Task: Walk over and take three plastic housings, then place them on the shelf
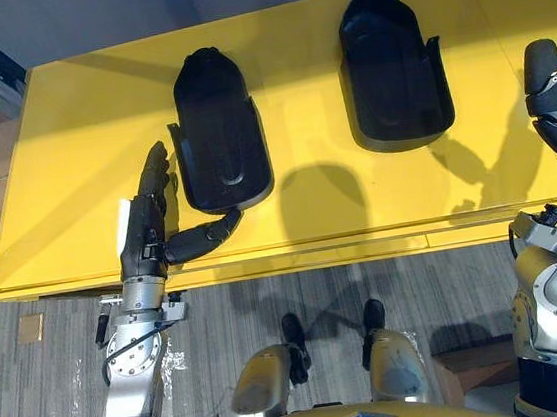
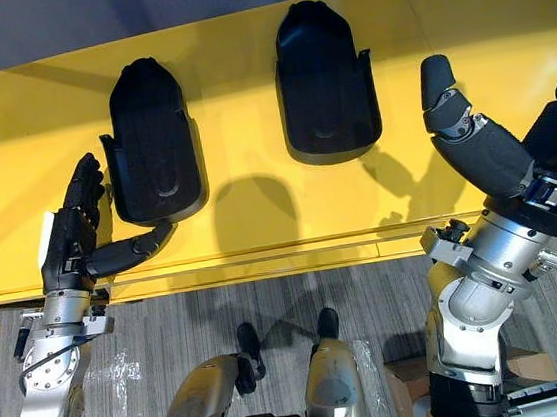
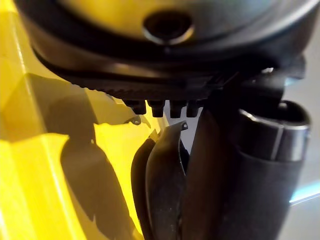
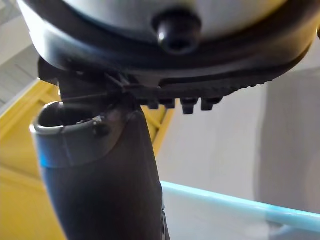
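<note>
The left housing (image 1: 217, 125) lies flat on the yellow desk (image 1: 339, 212), its long side pointing away from the robot. The right housing (image 1: 393, 65) lies well apart from it, a little farther back. Neither one is lifted, and the task asks for three.

The left hand (image 1: 145, 229) is released. Its straight fingers (image 1: 159, 172) lie along the outer side of the left housing, just beside its small side flange. The thumb is spread wide and reaches across under the near end, where it seems to touch the corner. The right hand (image 2: 489, 154) hangs raised over the right part of the desk and holds nothing. It is released.

In my judgement the risk is a slip. The housing is smooth, wide and curved, so a grasp from one side and one corner may only push it or turn it on the desk.

The near edge of the desk is close behind the thumb, with the floor (image 1: 269, 300) below it. A housing dragged toward the robot could fall there. The room between the housings and toward the back is free.
</note>
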